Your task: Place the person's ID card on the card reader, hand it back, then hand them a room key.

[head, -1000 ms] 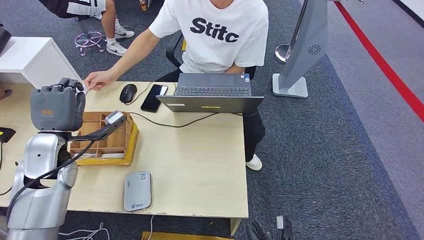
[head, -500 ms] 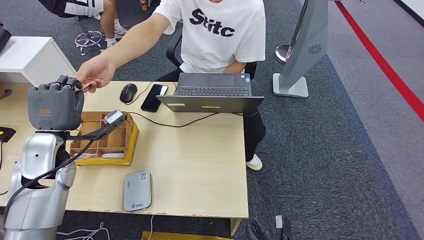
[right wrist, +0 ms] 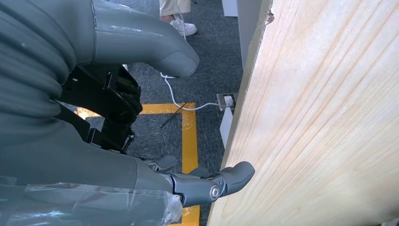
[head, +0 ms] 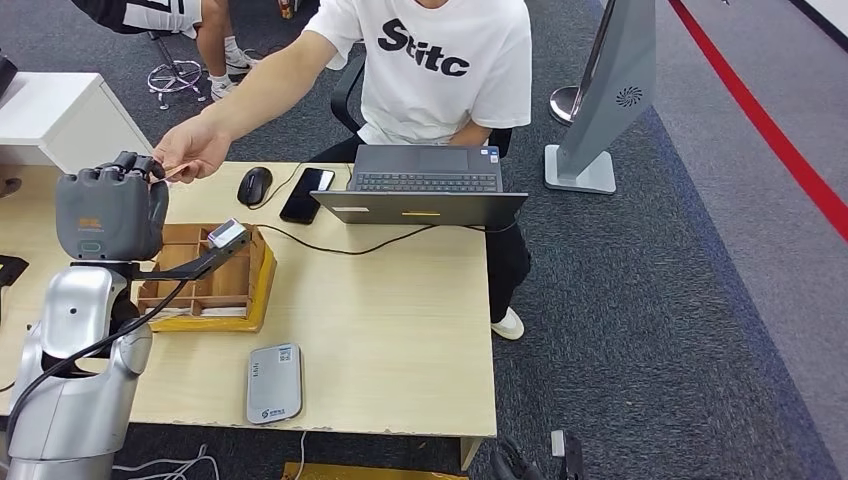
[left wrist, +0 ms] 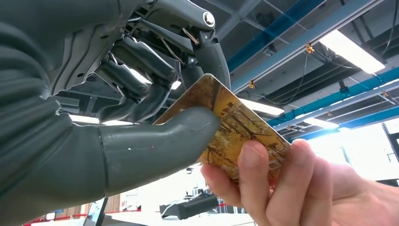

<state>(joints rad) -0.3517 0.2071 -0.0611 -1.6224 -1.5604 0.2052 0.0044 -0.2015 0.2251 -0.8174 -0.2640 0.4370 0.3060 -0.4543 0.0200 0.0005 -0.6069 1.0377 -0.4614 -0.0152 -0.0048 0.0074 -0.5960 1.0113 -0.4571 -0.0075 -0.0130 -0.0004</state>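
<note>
Handover: left hand (head: 110,210) raised at the far-left end of the desk (head: 400,300), thumb and fingers pinching a gold-patterned card (left wrist: 226,127); person's hand (head: 190,150) reaching across from behind the laptop (head: 425,185), fingertips gripping the same card at its other end; both holding at once, neither yet letting go.

Card identity: cannot tell from the pattern whether ID card or room key; judged from the outstretched arm and the shared grip to be a pass between robot and guest, direction unclear.

Card reader: grey, flat, lying near the front edge of the desk (head: 275,382), well apart from the raised hand; nothing resting on it.

Key tray: wooden compartmented box (head: 215,285) just beside the left forearm, between hand and reader; contents too small to make out.

Right hand: hanging low beside the desk's edge (right wrist: 207,183), fingers loosely curled, holding nothing visible; whether released or clenched, cannot tell.

Progress: uncertain; if an incoming ID card, then reading, return and key all remain; if an outgoing card, then only the release remains for this step, perhaps with the room key to follow.

Also on desk: black mouse (head: 256,185) and dark phone (head: 308,195) beside the laptop.
</note>
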